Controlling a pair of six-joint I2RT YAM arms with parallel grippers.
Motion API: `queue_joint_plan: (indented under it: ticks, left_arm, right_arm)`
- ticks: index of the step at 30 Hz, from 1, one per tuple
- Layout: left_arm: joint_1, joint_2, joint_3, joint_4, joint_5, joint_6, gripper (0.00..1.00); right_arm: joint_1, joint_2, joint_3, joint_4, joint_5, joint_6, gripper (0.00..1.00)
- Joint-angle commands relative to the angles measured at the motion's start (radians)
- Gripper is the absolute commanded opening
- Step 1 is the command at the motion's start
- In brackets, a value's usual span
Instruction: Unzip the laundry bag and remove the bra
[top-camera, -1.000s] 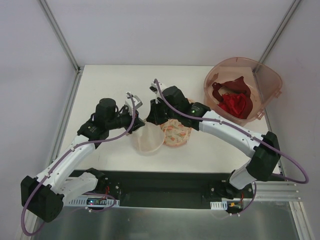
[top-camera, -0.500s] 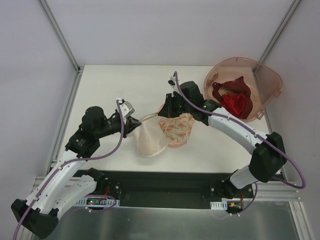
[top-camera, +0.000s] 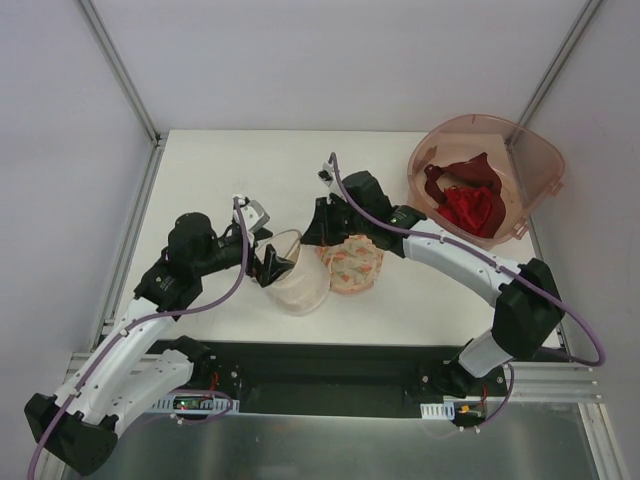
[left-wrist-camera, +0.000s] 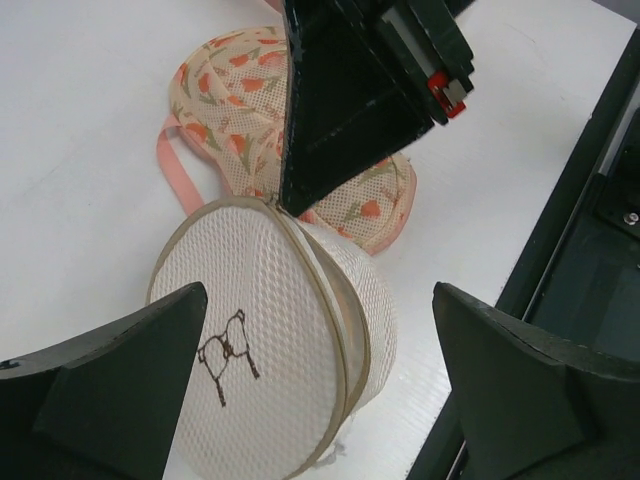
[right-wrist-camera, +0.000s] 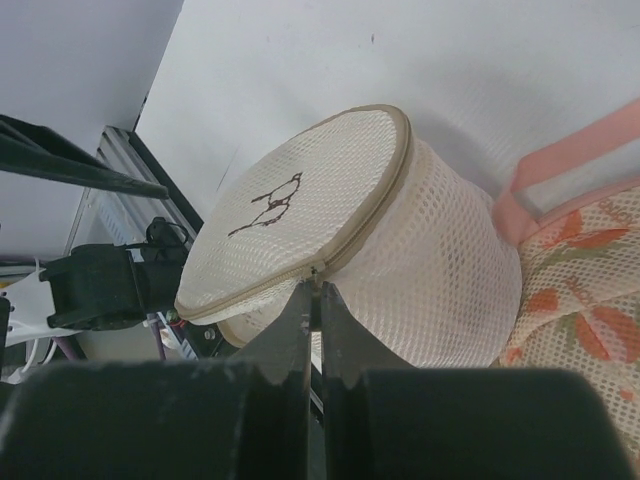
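Observation:
The laundry bag (top-camera: 297, 285), a cream mesh pouch with a brown bra drawing on its lid, is held up by my right gripper in front of the left arm. It fills the left wrist view (left-wrist-camera: 270, 330) and shows in the right wrist view (right-wrist-camera: 300, 200) too. My right gripper (right-wrist-camera: 314, 290) is shut on the bag's zip pull (right-wrist-camera: 316, 272) at the tan rim; from above it (top-camera: 312, 232) is at the bag's far side. My left gripper (top-camera: 272, 265) stands open with its jaws on either side of the bag (left-wrist-camera: 320, 300), touching nothing. The bra is hidden.
A floral orange-patterned bra (top-camera: 352, 266) with pink straps lies against the bag's right side (left-wrist-camera: 230, 90) (right-wrist-camera: 580, 290). A pink plastic basin (top-camera: 520, 150) at the back right holds a dark red bra (top-camera: 468, 200). The table's black front rail (left-wrist-camera: 600, 200) runs close by.
My left gripper has opened and let go of the bag's edge. The right gripper, still shut on the zip pull, has come back leftward, and the bag has settled rounder.

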Motion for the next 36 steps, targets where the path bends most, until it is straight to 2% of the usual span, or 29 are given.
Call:
queue_joint_plan:
  ticks: [1,6,11,14,23,26,27,29,30,34,36]
  left_arm:
    - [-0.007,0.053,0.069,0.046,0.002,-0.053,0.92]
    - [-0.062,0.093,0.098,0.046,-0.060,-0.080,0.87]
    - [-0.151,0.111,0.087,0.049,-0.243,-0.109,0.83]
    - [-0.177,0.129,0.081,0.050,-0.294,-0.108,0.79]
    - [-0.202,0.226,0.073,0.078,-0.320,-0.105,0.67]
    - [-0.204,0.235,0.075,0.081,-0.334,-0.106,0.56]
    - [-0.202,0.232,0.077,0.084,-0.344,-0.106,0.46]
    - [-0.202,0.222,0.075,0.086,-0.352,-0.102,0.36]
    - [-0.204,0.217,0.075,0.084,-0.357,-0.100,0.25]
    - [-0.202,0.168,0.063,0.084,-0.340,-0.093,0.00]
    - [-0.202,0.140,0.046,0.083,-0.315,-0.062,0.00]
  right_arm:
    - [0.028,-0.059,0.027,0.025,0.029,0.021,0.01]
    - [0.040,-0.076,0.021,0.009,0.049,0.038,0.01]
    - [0.045,-0.089,0.024,0.009,0.049,0.047,0.01]
    - [0.045,-0.102,0.021,0.009,0.046,0.050,0.01]
    - [0.048,-0.138,0.003,0.005,0.054,0.047,0.01]
    - [0.046,-0.146,-0.004,-0.003,0.063,0.043,0.01]
    - [0.045,-0.149,-0.004,-0.009,0.069,0.037,0.01]
    - [0.045,-0.151,-0.004,-0.018,0.088,0.030,0.01]
    - [0.042,-0.154,-0.004,-0.023,0.095,0.023,0.01]
    - [0.011,-0.177,-0.017,-0.038,0.118,0.027,0.01]
    - [-0.014,-0.194,-0.042,-0.031,0.121,0.033,0.01]
